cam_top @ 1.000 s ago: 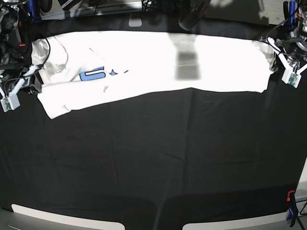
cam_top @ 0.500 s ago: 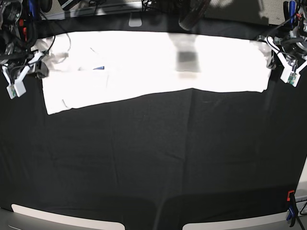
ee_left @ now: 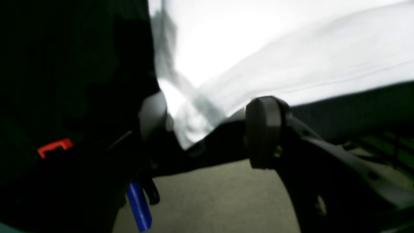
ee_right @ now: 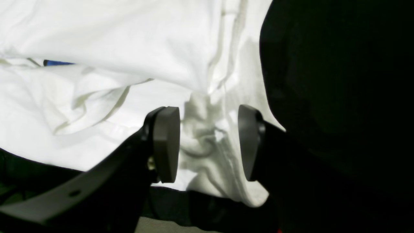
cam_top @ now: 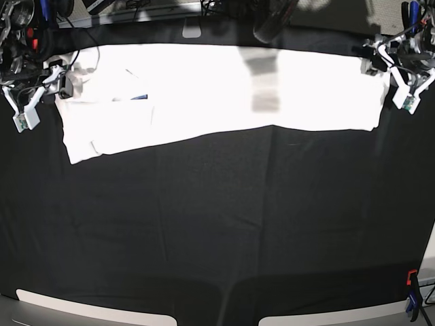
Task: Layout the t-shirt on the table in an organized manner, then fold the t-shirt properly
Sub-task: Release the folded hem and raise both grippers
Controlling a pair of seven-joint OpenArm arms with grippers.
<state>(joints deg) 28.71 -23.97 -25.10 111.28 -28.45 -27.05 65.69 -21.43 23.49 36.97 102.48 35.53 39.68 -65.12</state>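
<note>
Since a second ago the lower flap of the shirt (cam_top: 217, 88) has been folded up, hiding most of the print; it lies as a long band on the far side of the table (cam_top: 217, 224). The right gripper (ee_right: 208, 142) has let go, jaws apart around bunched cloth. The left gripper (ee_left: 207, 129) gapes at the other corner, holding nothing

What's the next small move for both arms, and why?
Probably back both grippers off the t-shirt. The left gripper and right gripper stand open at its two ends, and the shirt lies in a long band on the table.
</note>
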